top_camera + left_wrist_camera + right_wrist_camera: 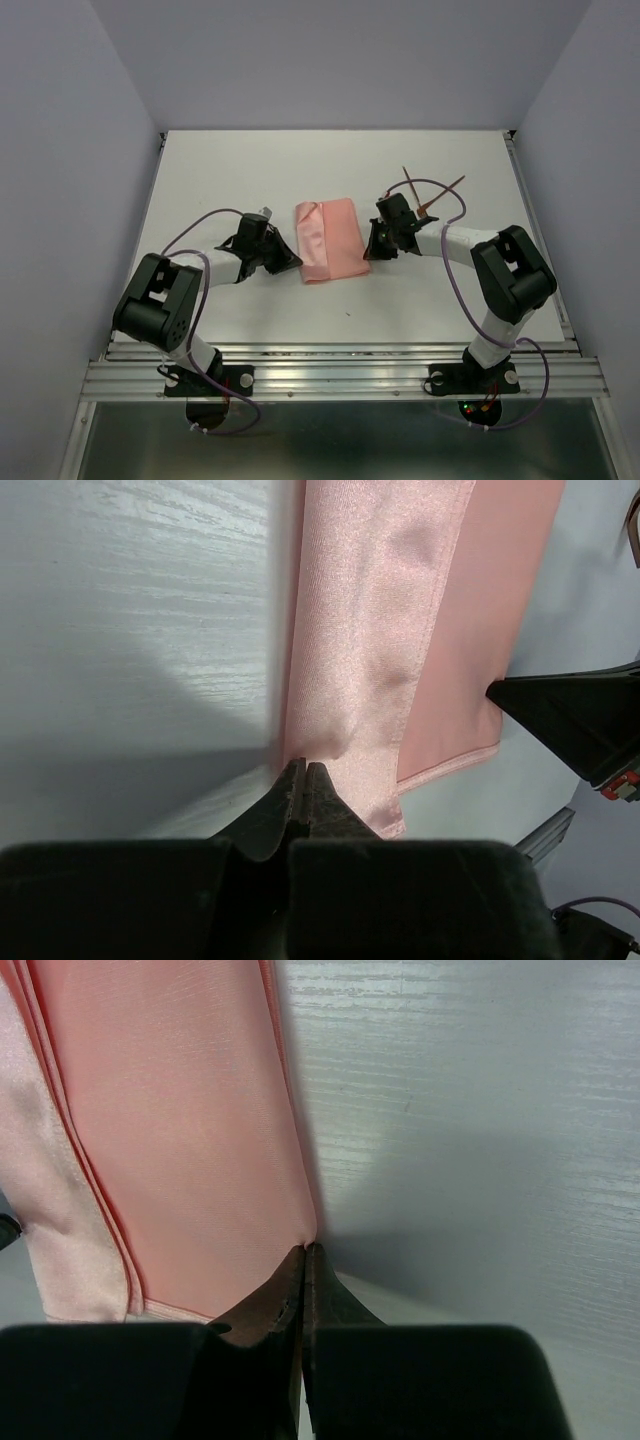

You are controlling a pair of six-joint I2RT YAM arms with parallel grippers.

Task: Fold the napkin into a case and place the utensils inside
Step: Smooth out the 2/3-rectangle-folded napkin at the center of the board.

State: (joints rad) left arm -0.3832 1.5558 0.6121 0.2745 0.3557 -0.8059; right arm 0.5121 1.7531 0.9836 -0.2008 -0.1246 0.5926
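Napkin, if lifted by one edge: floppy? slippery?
Probably floppy: the napkin lies in soft flat folds and puckers beside the shut left gripper, so it would likely sag and unfold. Its slight sheen hints the layers may slide apart. It looks thin, so likely light; a push would probably bunch it.

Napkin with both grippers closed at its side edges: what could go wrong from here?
1. The left gripper and right gripper are shut only on the very edge of the napkin. A lift may slip off or take just one layer, opening the fold.
2. The utensils lie close behind the right arm. A swing back could scatter them.
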